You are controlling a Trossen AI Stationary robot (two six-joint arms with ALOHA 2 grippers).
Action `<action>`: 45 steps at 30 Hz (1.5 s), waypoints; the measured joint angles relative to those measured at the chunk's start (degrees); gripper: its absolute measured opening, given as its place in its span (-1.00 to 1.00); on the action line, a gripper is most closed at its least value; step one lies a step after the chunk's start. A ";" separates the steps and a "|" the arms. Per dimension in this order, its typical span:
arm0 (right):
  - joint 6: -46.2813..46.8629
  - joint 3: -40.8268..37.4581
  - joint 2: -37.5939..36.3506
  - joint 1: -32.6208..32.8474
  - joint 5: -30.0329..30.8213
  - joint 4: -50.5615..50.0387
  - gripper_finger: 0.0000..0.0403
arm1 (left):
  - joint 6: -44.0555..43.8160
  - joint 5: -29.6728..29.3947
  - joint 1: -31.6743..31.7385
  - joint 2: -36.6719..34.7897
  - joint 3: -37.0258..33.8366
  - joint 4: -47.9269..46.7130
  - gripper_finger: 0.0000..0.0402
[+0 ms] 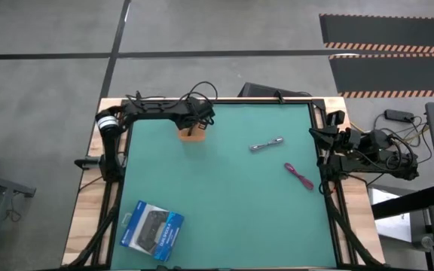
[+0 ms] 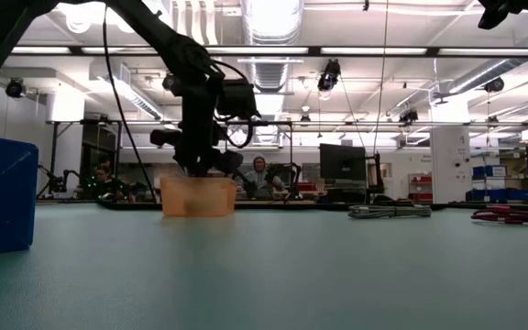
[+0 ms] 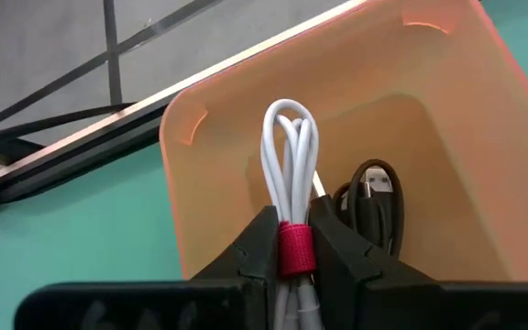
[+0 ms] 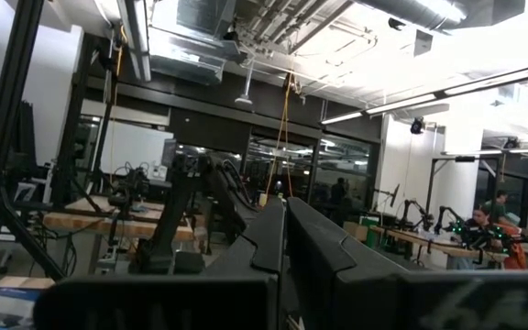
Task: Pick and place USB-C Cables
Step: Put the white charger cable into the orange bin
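We see the white cable (image 3: 290,156) pinched at its red tie by the left tool (image 3: 293,252), held over the orange bin (image 3: 429,137), where the black cable (image 3: 374,197) already lies; we judge it poised for release. The grey cable (image 1: 266,144) and pink cable (image 1: 298,175) wait on the tabletop (image 1: 224,211). The right tool (image 4: 284,240) rests pressed together, parked at the edge. The blue box (image 1: 153,229) sits apart.

Left gripper (image 3: 293,257) clamped, wrist downward; right gripper (image 4: 282,240) closed.
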 joint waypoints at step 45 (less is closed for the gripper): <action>-0.02 0.00 0.00 0.02 -0.02 -0.02 -0.96 | -7.37 0.07 0.25 0.38 -0.70 0.02 -0.79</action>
